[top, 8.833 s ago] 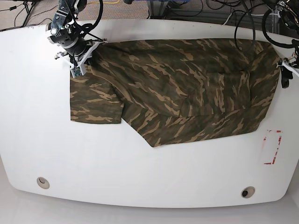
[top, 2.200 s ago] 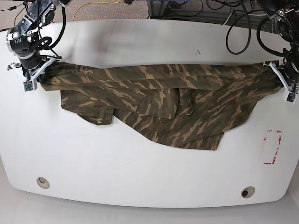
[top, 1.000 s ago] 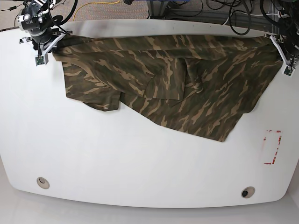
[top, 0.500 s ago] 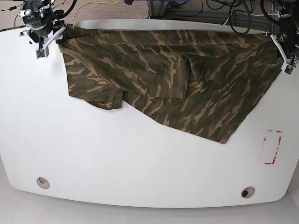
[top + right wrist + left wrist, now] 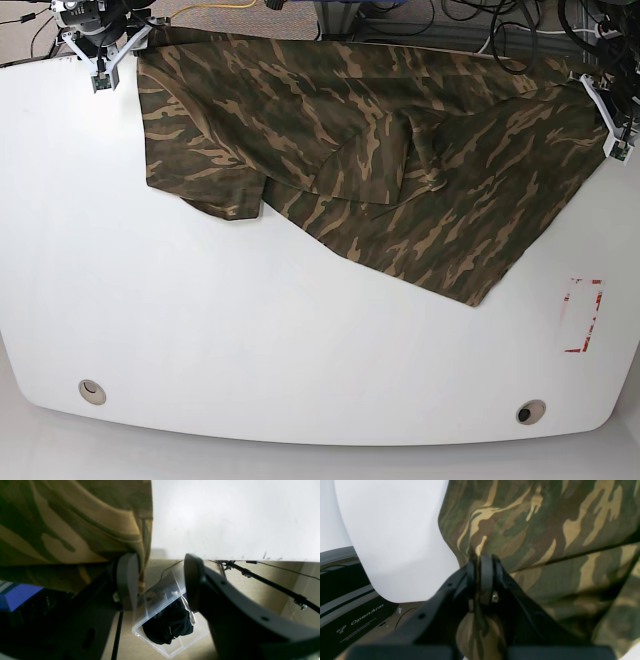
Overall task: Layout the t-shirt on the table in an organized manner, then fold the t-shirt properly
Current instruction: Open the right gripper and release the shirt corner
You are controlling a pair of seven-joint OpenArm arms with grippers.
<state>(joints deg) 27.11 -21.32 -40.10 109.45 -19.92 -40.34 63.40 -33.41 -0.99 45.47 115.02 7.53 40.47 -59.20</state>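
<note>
1. The t-shirt (image 5: 370, 150) lies spread over the far part of the table (image 5: 250, 330), partly folded over itself.
2. Left gripper (image 5: 480, 562) is clamped on its hem.
3. Right gripper (image 5: 160, 580) stands parted, one finger (image 5: 127, 577) touching cloth.
4. Clear box (image 5: 165, 620) on the floor holds something dark, possibly fabric.

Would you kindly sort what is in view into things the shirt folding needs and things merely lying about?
Needed: camouflage-print cloth t-shirt; glossy white table.

Lying about: clear plastic box holding dark fabric, on the floor; red-outlined rectangle mark; two round grommets.
</note>
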